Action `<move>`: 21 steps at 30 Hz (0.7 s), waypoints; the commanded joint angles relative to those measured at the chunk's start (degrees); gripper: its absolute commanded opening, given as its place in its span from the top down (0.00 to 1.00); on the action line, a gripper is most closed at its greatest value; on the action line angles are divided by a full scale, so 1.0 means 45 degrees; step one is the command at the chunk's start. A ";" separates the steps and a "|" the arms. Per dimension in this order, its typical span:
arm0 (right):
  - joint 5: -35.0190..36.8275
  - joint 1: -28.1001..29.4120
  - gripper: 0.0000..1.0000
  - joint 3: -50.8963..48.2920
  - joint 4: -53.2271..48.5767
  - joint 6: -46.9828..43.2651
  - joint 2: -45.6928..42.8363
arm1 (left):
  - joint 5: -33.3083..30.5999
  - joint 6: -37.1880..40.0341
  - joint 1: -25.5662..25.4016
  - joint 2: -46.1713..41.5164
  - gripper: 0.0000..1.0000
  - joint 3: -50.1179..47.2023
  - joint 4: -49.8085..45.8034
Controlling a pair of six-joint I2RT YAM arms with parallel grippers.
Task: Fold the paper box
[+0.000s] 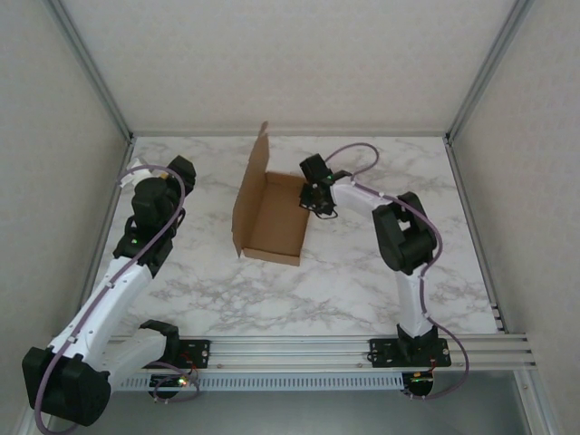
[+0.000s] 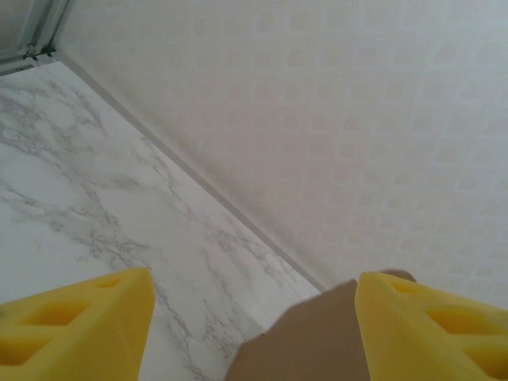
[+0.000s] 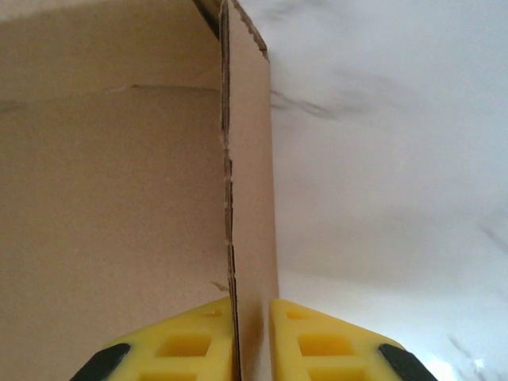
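Straddling the right wall of the paper box (image 1: pixel 269 217), the right gripper (image 3: pixel 252 308) has a yellow finger on either side of the cardboard edge. The paper box lies open mid-table on the marble table (image 1: pixel 362 272), a tall panel upright on its left side. The left gripper (image 2: pixel 254 282), well left of it, holds nothing, jaws apart.

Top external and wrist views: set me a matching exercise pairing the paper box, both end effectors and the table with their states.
Column one:
1. paper box
2. left end effector
3. right end effector
4. table

Column two:
A. straddling a cardboard wall
B. white with grey marbling
C. open, holding nothing
D. brown, tall flap standing up

Pairs: 1-D, 2-C, 3-A, 4-B
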 commanded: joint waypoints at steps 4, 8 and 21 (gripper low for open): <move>0.0560 0.1415 0.82 -0.4397 0.2851 0.5907 -0.2728 | -0.0270 -0.0248 -0.0099 -0.0339 0.33 -0.0064 -0.0281; 0.1237 0.3204 0.59 -0.4128 0.1971 0.5176 -0.3381 | -0.0423 -0.0273 -0.0099 -0.0450 0.33 -0.0163 -0.0429; 0.0923 0.2488 0.32 -0.2079 0.0045 -1.0411 -0.4203 | -0.0742 0.0184 -0.0158 -0.0862 0.32 -0.0631 -0.0184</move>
